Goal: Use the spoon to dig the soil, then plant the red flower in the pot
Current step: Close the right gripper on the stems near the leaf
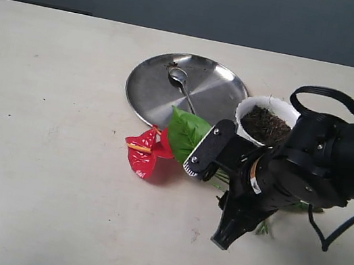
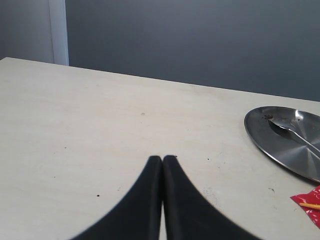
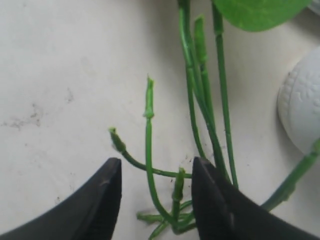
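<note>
The red flower (image 1: 147, 153) lies on the table with its green leaf (image 1: 187, 134) toward the pot (image 1: 266, 119). Dark soil (image 1: 265, 125) fills that white pot. The spoon (image 1: 182, 85) rests in the round steel plate (image 1: 218, 92), also seen as the spoon (image 2: 292, 131) in the left wrist view. My right gripper (image 3: 156, 172) is open, low over the flower's thin green stems (image 3: 149, 145), which run between its fingers; the pot's white side (image 3: 302, 112) is close by. My left gripper (image 2: 162, 159) is shut and empty over bare table, outside the exterior view.
The steel plate (image 2: 272, 140) lies behind the flower and left of the pot. A bit of red bloom (image 2: 311, 204) shows at the left wrist view's edge. The right arm's black cable (image 1: 327, 97) loops over the pot. A grey wall stands behind the table's far edge.
</note>
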You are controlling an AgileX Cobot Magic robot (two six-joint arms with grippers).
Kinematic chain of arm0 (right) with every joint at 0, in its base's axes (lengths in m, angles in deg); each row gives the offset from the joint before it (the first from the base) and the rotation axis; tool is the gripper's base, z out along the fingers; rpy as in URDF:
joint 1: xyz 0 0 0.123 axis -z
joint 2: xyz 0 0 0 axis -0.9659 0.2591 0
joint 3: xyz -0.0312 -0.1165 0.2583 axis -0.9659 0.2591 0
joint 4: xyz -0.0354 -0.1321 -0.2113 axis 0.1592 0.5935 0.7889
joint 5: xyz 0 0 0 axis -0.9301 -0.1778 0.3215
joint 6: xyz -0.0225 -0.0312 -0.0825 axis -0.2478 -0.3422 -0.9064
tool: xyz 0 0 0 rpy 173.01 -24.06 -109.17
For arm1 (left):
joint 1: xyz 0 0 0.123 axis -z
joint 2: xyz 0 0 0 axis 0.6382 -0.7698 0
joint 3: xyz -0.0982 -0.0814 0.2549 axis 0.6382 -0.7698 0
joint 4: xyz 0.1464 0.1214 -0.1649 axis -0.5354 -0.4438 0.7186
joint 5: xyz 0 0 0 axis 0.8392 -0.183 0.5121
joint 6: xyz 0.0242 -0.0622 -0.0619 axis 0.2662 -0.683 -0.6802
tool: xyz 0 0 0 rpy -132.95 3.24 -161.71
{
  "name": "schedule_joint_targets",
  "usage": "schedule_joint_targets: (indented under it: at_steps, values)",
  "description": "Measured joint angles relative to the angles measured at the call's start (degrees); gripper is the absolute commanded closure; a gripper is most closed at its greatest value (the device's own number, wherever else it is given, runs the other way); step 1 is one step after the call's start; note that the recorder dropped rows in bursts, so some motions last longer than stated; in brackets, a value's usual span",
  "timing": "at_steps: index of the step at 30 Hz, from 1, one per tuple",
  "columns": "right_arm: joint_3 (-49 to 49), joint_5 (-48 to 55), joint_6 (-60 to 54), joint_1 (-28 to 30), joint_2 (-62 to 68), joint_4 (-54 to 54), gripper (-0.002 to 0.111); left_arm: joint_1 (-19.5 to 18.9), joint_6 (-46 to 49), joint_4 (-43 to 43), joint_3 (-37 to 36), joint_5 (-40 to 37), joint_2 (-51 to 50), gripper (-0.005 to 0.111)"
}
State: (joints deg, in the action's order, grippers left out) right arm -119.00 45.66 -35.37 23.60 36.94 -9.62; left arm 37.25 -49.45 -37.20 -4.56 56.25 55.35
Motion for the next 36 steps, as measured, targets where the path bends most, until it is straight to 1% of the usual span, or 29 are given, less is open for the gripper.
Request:
schedule_joint_targets:
  at_steps: [11, 13, 14, 16, 22, 25, 28, 30, 33, 35, 36]
  values:
    - [0.00, -5.47, 2.22, 0.00, -1.94, 3.07, 0.064, 0.00, 0.00, 0.00, 0.00, 0.00, 0.00, 0.106]
    - [0.00, -6.20, 2.44, 0.00, -1.31, 4.22, 0.061, 0.00, 0.00, 0.00, 0.00, 0.00, 0.00, 0.106]
    - [0.00, -6.18, 2.77, 0.00, -0.70, 4.80, 0.056, 0.00, 0.00, 0.00, 0.00, 0.00, 0.00, 0.106]
    - [0.00, -6.07, 3.94, 0.00, 0.55, 7.34, 0.052, 0.00, 0.00, 0.00, 0.00, 0.00, 0.00, 0.106]
    - [0.00, -8.34, 7.01, 0.00, 0.97, 11.89, 0.052, 0.00, 0.00, 0.00, 0.00, 0.00, 0.00, 0.106]
    - [-0.43, -8.59, 8.16, 0.00, 3.36, 12.97, 0.052, 0.00, 0.00, 0.00, 0.00, 0.00, 0.00, 0.106]
    - [-3.07, -7.20, 8.53, 0.00, 7.03, 13.09, 0.052, 0.00, 0.00, 0.00, 0.00, 0.00, 0.00, 0.106]
    - [-4.60, -6.91, 8.76, 0.00, 8.51, 12.82, 0.054, 0.00, 0.00, 0.00, 0.00, 0.00, 0.00, 0.106]
    - [-5.40, -6.91, 8.88, 0.00, 9.72, 12.44, 0.059, 0.00, 0.00, 0.00, 0.00, 0.00, 0.00, 0.106]
    - [-5.53, -6.57, 8.96, 0.00, 10.36, 11.89, 0.070, 0.00, 0.00, 0.00, 0.00, 0.00, 0.00, 0.106]
    - [-5.53, -6.32, 8.96, 0.00, 10.54, 11.61, 0.078, 0.00, 0.00, 0.00, 0.00, 0.00, 0.00, 0.106]
